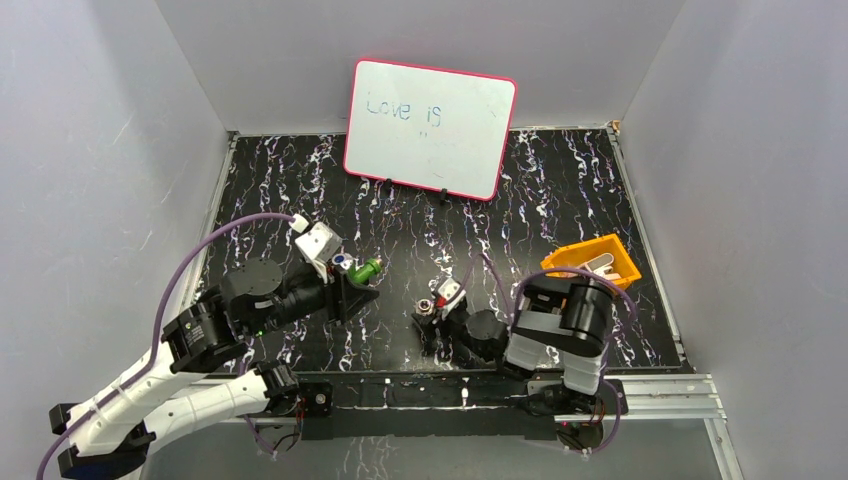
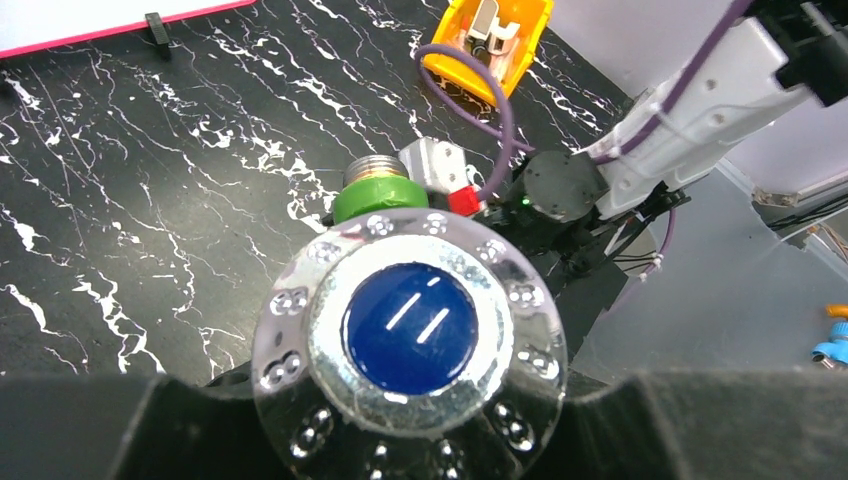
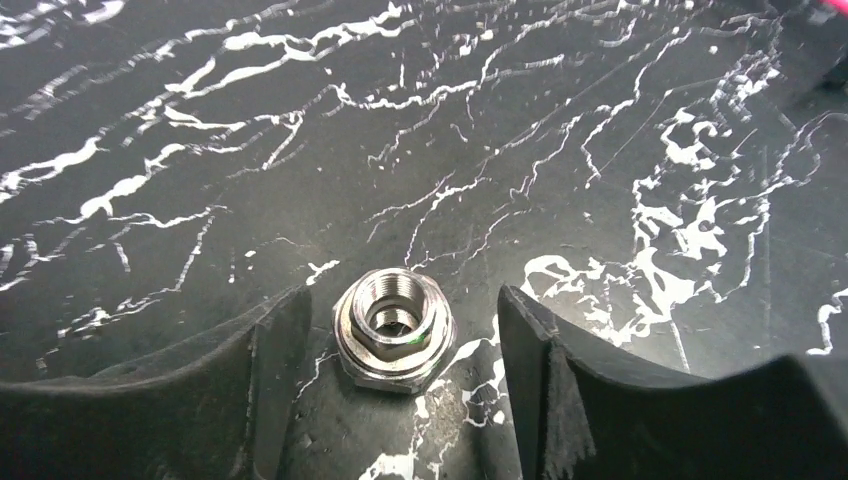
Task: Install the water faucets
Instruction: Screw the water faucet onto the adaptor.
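**Tap held in the left tool, fitting sitting loose under the right one**

The left tool (image 2: 410, 435) is clamped on the green tap (image 2: 380, 203) at the end with the blue-and-silver knob (image 2: 412, 325), so the tap is up off the table (image 2: 120, 200); its long axis runs from the knob away from the tool to the silver threaded end (image 2: 378, 167), which points across toward the right arm. The right tool (image 3: 400, 385) is open, fingers (image 3: 250, 390) either side of a hex metal fitting (image 3: 392, 328) without touching it; the fitting stands on the table, threaded bore facing up. So the fitting lies off to the tap's right, well apart; my guess is the thread has to swing from sideways to straight down over that bore. The left arm carries the tap, and the right is nearest the fitting.
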`<move>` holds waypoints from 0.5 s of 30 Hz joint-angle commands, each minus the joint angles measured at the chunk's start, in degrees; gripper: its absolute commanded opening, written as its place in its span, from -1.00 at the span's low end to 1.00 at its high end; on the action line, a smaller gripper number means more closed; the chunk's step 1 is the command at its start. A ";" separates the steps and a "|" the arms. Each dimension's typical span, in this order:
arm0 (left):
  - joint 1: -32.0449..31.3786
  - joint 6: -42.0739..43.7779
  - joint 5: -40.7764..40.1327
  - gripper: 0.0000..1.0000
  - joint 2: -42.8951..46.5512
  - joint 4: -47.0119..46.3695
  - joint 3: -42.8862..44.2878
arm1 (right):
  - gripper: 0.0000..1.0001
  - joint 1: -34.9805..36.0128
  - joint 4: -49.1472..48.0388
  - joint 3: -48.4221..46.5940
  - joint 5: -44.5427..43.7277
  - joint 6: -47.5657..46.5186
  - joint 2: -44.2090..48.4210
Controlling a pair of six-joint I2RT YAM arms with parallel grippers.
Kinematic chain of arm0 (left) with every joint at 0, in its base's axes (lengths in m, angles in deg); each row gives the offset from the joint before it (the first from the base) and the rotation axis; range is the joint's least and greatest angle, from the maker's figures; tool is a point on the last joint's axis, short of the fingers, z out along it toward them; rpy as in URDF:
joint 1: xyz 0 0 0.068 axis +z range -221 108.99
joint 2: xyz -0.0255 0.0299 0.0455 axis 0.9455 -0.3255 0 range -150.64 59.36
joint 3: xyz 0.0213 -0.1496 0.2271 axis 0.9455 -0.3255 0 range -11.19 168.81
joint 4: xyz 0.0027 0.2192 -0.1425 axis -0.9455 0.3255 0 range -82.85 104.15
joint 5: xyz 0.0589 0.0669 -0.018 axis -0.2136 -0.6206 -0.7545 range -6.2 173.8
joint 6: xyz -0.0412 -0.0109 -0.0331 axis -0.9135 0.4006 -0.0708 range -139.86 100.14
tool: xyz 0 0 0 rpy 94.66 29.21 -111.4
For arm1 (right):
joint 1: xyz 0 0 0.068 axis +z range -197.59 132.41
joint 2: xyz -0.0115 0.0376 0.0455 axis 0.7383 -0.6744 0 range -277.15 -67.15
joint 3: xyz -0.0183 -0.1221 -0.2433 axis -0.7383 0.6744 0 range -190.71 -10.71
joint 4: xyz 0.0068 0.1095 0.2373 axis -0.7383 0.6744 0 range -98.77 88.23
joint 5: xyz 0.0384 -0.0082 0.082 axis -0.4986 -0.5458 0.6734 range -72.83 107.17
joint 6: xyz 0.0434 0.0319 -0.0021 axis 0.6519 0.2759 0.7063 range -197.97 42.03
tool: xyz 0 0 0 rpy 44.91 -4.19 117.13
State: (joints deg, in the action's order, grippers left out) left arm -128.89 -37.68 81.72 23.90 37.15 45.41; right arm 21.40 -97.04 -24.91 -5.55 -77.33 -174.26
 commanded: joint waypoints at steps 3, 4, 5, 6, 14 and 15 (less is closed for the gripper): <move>-0.14 0.21 0.78 -1.00 -0.61 -1.75 1.32 | 0.72 1.00 1.08 2.15 -2.55 -2.32 16.04; -0.12 0.24 0.70 -1.00 -0.59 -1.78 1.32 | 0.77 1.10 5.23 2.22 -2.26 -1.86 19.06; -0.12 0.20 0.64 -1.00 -0.53 -1.74 1.23 | 0.80 1.13 8.99 2.16 -2.20 -1.41 22.10; -0.12 0.16 0.52 -1.00 -0.57 -1.73 1.23 | 0.82 1.14 12.69 2.11 -2.16 -1.14 25.40; -0.12 -0.10 -0.37 -1.00 0.10 -1.82 0.82 | 0.77 0.79 77.47 -19.68 -5.98 14.56 40.69; -0.12 -0.18 -0.45 -1.00 0.14 -1.94 0.68 | 0.75 0.79 84.51 -22.96 -5.79 17.31 39.80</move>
State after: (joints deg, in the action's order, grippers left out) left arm -128.89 -37.68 81.65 23.20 37.13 45.41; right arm 22.19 -47.93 -35.86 -9.07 -70.75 -134.42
